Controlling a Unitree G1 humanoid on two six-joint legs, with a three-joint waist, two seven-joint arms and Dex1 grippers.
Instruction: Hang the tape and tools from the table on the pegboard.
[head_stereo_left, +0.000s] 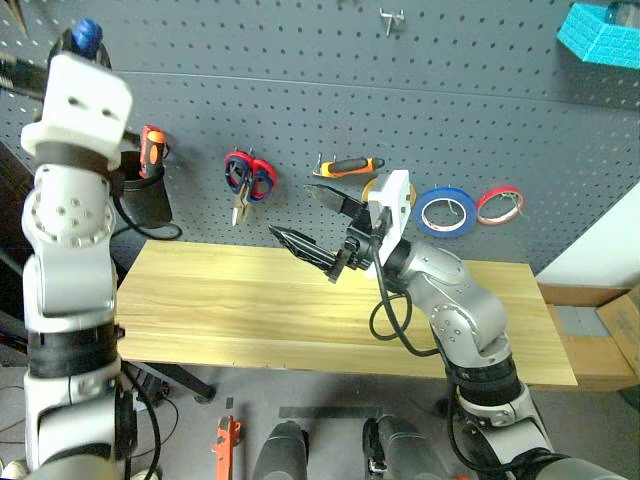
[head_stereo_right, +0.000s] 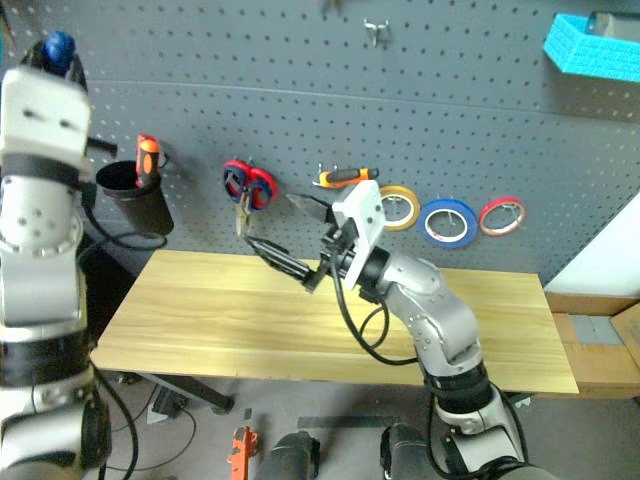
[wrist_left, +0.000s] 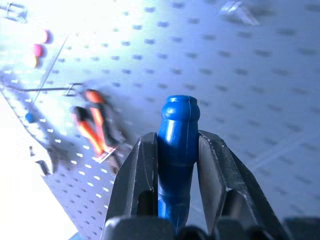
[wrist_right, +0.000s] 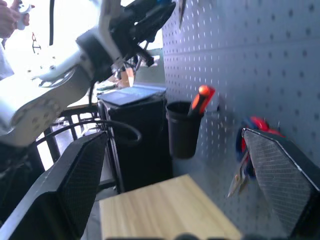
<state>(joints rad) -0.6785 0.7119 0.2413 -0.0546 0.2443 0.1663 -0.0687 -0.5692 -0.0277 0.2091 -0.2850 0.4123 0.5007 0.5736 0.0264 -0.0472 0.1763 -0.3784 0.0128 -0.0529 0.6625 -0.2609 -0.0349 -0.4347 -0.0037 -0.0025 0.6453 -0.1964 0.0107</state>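
Gripping screwdriver (wrist_left: 176, 150) | left gripper (wrist_left: 175, 165) raised | pegboard (head_stereo_left: 300, 90) behind

Even, soft light covers the dark grey perforated pegboard (head_stereo_left: 300, 90) and the light yellowish wooden plank table (head_stereo_left: 230, 300), with only faint shadows. The left wrist view is washed out by strong glare in one corner, its hanging orange-handled tools (wrist_left: 95, 125) blurred, while the blue screwdriver handle (wrist_left: 176, 150) stays sharp. The right wrist view is overexposed behind the white robot arm (wrist_right: 65, 85).

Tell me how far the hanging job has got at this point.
Mostly done: the blue tape and the orange-handled pliers already hang on the pegboard, and the table holds nothing. In hand: the left pincer grips the blue-handled screwdriver, raised at the board. Left: placing it. The right pincer is open.
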